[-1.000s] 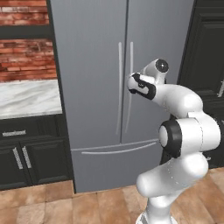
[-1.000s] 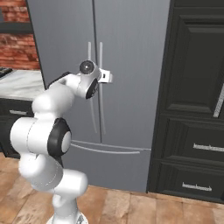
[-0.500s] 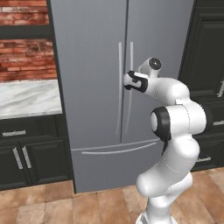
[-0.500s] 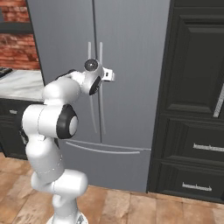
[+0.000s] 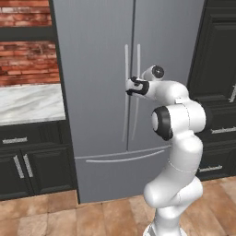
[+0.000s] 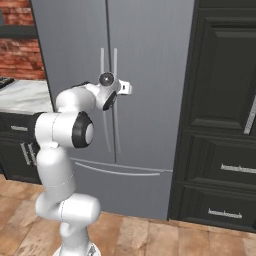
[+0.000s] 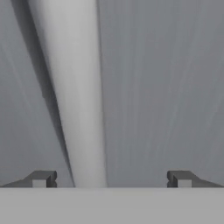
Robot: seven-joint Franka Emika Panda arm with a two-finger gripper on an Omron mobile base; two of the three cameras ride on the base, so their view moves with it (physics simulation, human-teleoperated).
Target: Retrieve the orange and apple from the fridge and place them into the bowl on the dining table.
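Jaws at the fridge handle

We see our jaws (image 7: 111,179) spread wide and empty, pressed up close to the fridge (image 5: 97,55), whose doors are shut. One handle (image 7: 76,100) runs between the two fingertips (image 7: 41,178), nearer the left one, untouched by either. Grey door panel lies behind the jaws. In the left base view, the jaws (image 5: 131,86) sit at the door seam.

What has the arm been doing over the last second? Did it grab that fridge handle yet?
The gripper has moved in toward the fridge, from in front of the right door to the handles at the middle seam. In the hand view a handle now stands between the open fingers, nearer the left one. Nothing has been taken hold of. The fridge doors have stayed shut, and the base has not moved.
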